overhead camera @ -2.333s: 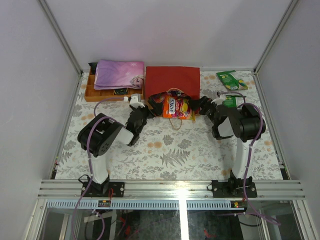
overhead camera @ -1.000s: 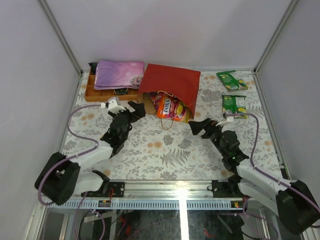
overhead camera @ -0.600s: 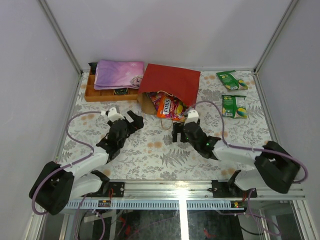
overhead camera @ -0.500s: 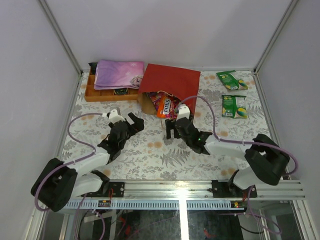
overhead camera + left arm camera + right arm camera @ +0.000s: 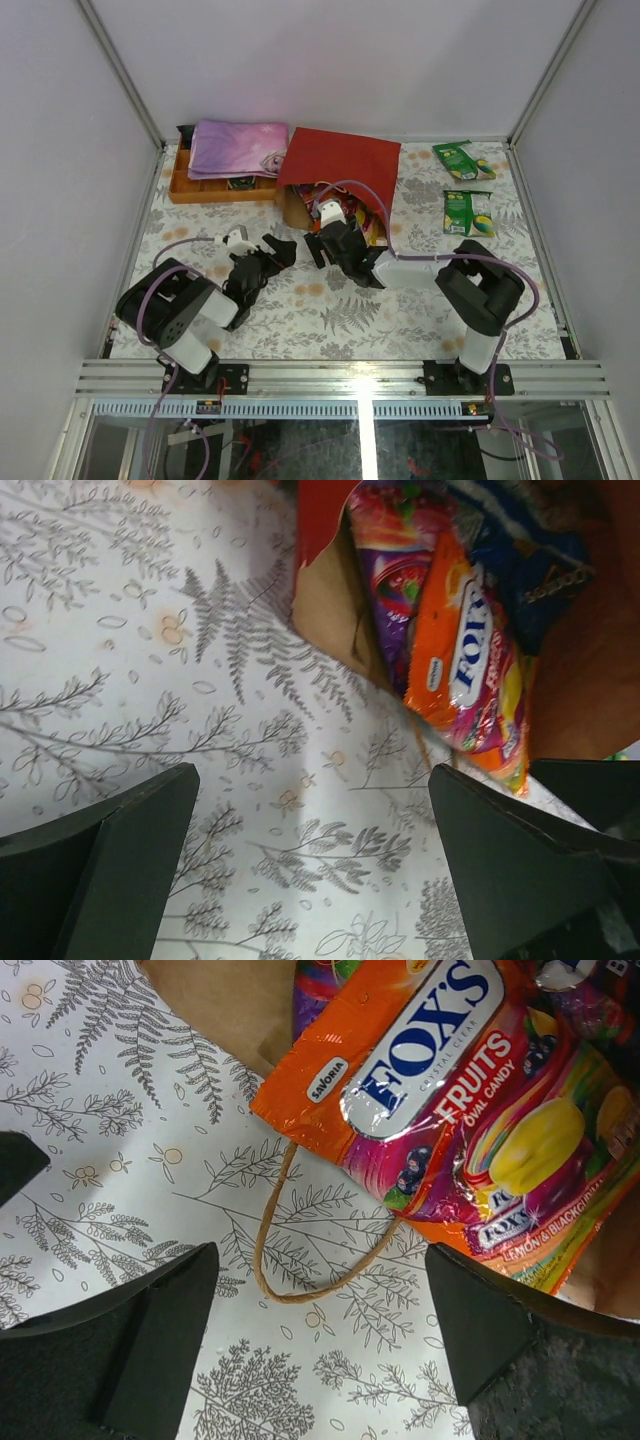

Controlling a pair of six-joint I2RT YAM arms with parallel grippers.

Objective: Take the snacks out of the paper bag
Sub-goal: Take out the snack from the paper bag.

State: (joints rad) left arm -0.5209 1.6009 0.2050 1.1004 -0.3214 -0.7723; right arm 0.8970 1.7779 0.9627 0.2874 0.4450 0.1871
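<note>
The paper bag (image 5: pixel 342 163) lies on its side, red outside, with its brown inside (image 5: pixel 215 1000) showing at the mouth. Snacks spill from the mouth: an orange and magenta FOX'S candy packet (image 5: pixel 455 1095) on top, and a purple packet and a blue one (image 5: pixel 520 565) under it. A thin loop handle (image 5: pixel 275 1250) lies on the table between the fingers of my right gripper (image 5: pixel 320 1305), which is open just short of the orange packet (image 5: pixel 350 215). My left gripper (image 5: pixel 315 815) is open over bare table, left of the mouth. Two green packets (image 5: pixel 462 158) (image 5: pixel 468 211) lie at the right.
A wooden box (image 5: pixel 190 185) holding a purple folded cloth (image 5: pixel 235 148) stands at the back left, beside the bag. The two grippers (image 5: pixel 278 250) (image 5: pixel 322 240) are close together in front of the bag's mouth. The table has a fern-patterned cover (image 5: pixel 340 310).
My right arm has swung left across the table, bringing its gripper to the bag's mouth. The left arm has folded in, its gripper staying near the mouth. The bag and snacks have shifted a little.
</note>
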